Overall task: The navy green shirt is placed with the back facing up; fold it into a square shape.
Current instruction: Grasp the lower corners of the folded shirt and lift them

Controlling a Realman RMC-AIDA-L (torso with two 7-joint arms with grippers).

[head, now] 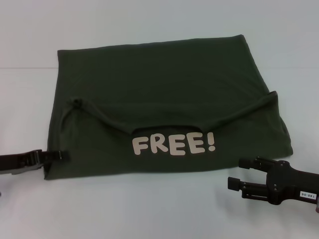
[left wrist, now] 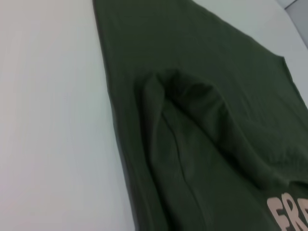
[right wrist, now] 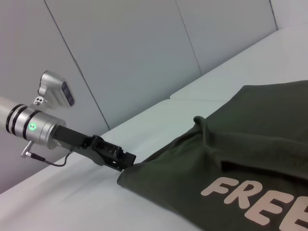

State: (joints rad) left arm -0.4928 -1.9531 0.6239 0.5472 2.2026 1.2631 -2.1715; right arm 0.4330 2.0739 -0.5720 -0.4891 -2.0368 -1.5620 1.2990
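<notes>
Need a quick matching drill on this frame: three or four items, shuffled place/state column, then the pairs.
Items:
1. dark olive-green cotton T-shirt
2. cream "FREE!" lettering
3. left tool
4. right tool

States:
A. off the cloth, fingers apart
B. at the shirt's near left corner
C. folded on the white table
D. on the near folded-over layer, facing up

Pairs: 1-C, 2-D, 3-B, 4-A

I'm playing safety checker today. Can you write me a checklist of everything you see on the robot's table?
Surface: white table, bare around the cloth.
Job's things: navy green shirt lies partly folded, the near part turned over so the cream "FREE!" lettering faces up.
Clutter: nothing seen.
Hands: left hand at the shirt's near left corner; right hand open, just off the near right edge, holding nothing.
Cables: thin cable by the left wrist.
Surroundings: grey wall panels behind.
</notes>
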